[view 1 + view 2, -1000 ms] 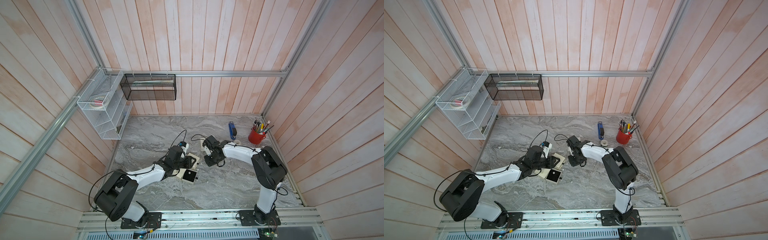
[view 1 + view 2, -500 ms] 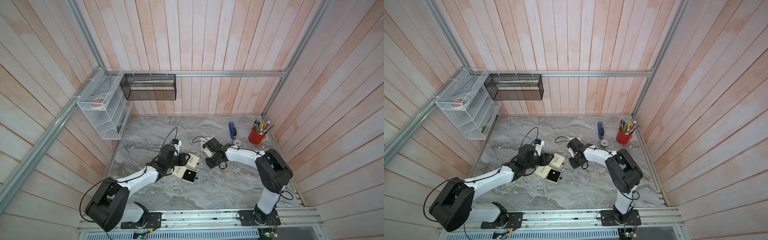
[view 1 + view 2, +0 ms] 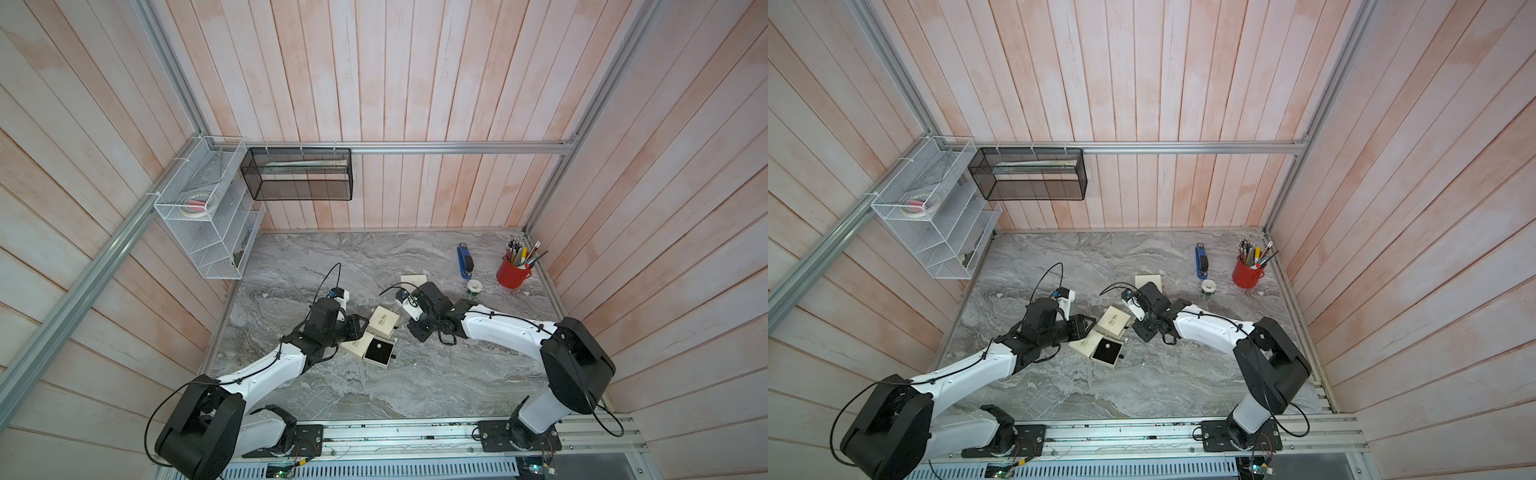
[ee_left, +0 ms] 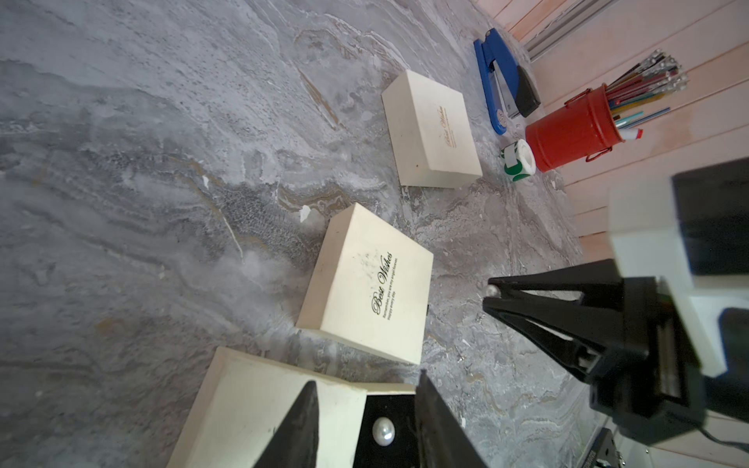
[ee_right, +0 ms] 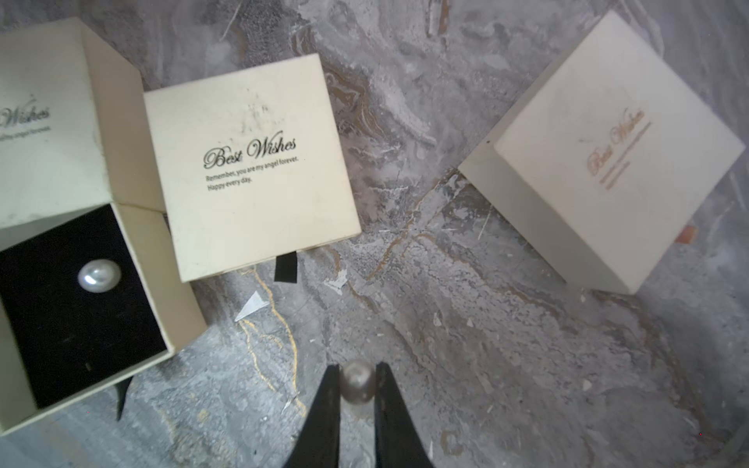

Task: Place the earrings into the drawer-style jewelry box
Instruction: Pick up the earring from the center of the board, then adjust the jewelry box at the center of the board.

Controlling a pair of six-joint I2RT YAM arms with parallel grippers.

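**Holding a slippery pearl beside an open drawer**

Pinches a pearl earring in the right gripper, tips pressed together on the bead's two sides, above bare table and near the open jewelry box. Judging by looks: very light, hard, glossy and round, so prone to roll or pop free under an uneven squeeze. Probably carries a thin post behind, hidden here and easy to bend. Best taken across the widest part of the bead, gently, as now, and lowered rather than dropped.

Already seated: a second pearl earring, on the black foam of the pulled-out drawer, with free foam alongside for the held one. Calls for a soft set-down onto that foam; otherwise likely to skid off the cardboard rim.

Over the same box, the left gripper, spread, one jaw above the cream sleeve, one by the drawer's edge; impossible to tell whether touching. Light cardboard, likely to slide at a nudge, so worth steadying.

Further out: a near closed box close against the open one, black pull tab showing, and a far closed box well apart. Beyond, toward the wall: a blue stapler, a tape roll, a red pen cup.
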